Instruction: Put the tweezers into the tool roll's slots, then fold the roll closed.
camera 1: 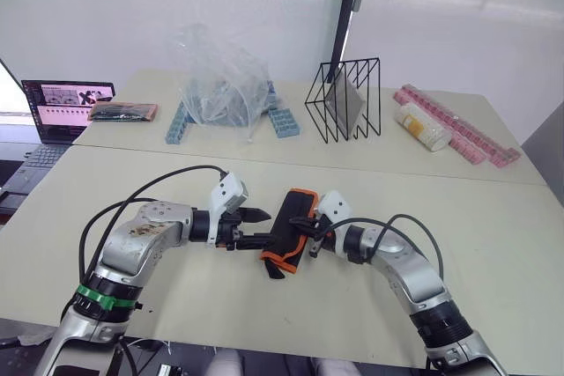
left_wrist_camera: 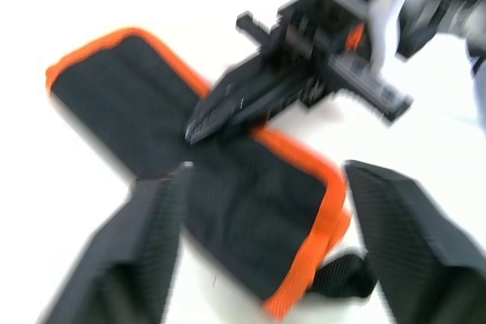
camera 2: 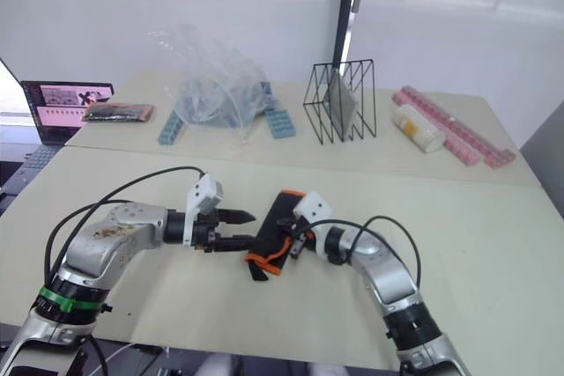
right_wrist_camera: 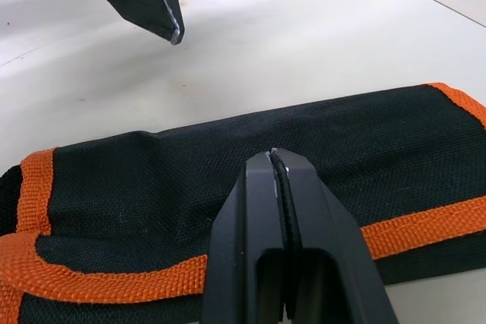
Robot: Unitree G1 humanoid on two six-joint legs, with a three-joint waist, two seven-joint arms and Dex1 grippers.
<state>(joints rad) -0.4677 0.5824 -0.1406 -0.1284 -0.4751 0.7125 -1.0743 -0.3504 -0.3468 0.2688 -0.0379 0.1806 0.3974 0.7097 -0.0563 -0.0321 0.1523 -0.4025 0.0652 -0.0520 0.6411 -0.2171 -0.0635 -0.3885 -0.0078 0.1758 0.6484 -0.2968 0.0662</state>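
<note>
The tool roll (camera 1: 291,231) lies folded at table centre. The right gripper (right_wrist_camera: 279,158) presses closed-fingered on it from three o'clock; the left gripper (camera 1: 261,226) gapes at nine. Releasing pressure risks the fold springing open.

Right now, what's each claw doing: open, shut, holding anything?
Left claw: open, hovering just left of the folded tool roll, holding nothing.
Right claw: shut, pressed onto the tool roll's top.
</note>
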